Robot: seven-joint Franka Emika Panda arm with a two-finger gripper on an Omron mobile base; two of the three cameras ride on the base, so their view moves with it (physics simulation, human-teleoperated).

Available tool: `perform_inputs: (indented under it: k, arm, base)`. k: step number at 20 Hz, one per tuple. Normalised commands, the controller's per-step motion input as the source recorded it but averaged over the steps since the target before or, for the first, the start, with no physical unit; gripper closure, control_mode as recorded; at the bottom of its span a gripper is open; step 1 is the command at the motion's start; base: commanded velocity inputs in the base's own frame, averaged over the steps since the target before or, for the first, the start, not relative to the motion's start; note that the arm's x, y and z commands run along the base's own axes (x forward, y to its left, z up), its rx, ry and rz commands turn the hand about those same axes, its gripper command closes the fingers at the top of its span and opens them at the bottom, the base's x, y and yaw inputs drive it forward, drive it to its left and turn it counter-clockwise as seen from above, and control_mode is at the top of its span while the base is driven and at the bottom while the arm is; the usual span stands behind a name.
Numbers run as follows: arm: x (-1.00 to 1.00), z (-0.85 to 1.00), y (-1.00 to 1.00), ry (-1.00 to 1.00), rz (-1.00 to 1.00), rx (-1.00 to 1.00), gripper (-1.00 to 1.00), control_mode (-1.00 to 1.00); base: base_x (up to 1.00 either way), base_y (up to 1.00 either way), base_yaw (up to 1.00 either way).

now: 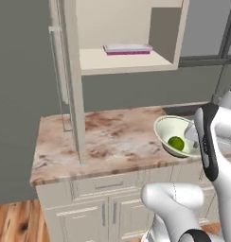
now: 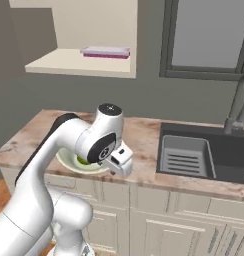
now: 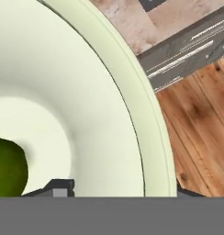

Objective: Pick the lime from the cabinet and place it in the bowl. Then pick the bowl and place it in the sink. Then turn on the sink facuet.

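Observation:
The pale greenish-white bowl (image 1: 165, 126) is near the counter's front edge and looks tilted in the left base view. The lime (image 1: 176, 142) lies inside it, also seen as lime (image 3: 8, 167) at the bowl's bottom. My gripper (image 3: 120, 188) straddles the rim of the bowl (image 3: 150, 119), one fingertip inside and one outside, gripping it. In the right base view my hand hides most of the bowl (image 2: 69, 161) and lime (image 2: 84, 160). The sink (image 2: 229, 150) lies to the right, with the faucet (image 2: 239, 102) behind it. The cabinet (image 1: 72, 71) stands open above the counter.
A flat pink and white thing (image 1: 128, 48) lies on the cabinet shelf. The open cabinet door (image 1: 58, 71) juts out over the left of the marbled counter (image 1: 108, 137). A ribbed tray insert (image 2: 186, 156) fills the sink's left half. Wooden floor (image 3: 201, 137) shows below the rim.

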Motion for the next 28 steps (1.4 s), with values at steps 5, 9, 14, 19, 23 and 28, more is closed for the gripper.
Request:
perform_inputs:
  k: [5, 9, 14, 19, 23, 28]
  arm:
    - [0.0, 0.0, 0.0, 0.0, 0.0, 0.0, 1.0, 1.0]
    - [0.0, 0.0, 0.0, 0.0, 0.0, 0.0, 1.0, 1.0]
    - [0.0, 0.0, 0.0, 0.0, 0.0, 0.0, 1.0, 1.0]
    - [0.0, 0.0, 0.0, 0.0, 0.0, 0.0, 1.0, 1.0]
    - [0.0, 0.0, 0.0, 0.0, 0.0, 0.0, 1.0, 1.0]
    - [0.0, 0.0, 0.0, 0.0, 0.0, 0.0, 1.0, 1.0]
  base:
    - [-0.17, -1.0, -0.03]
    - [0.02, -1.0, -0.01]
    - [0.07, -1.0, 0.0]
    - [0.13, -0.98, 0.0]
    - [0.31, -0.78, 0.05]
    - [0.58, -0.48, 0.02]
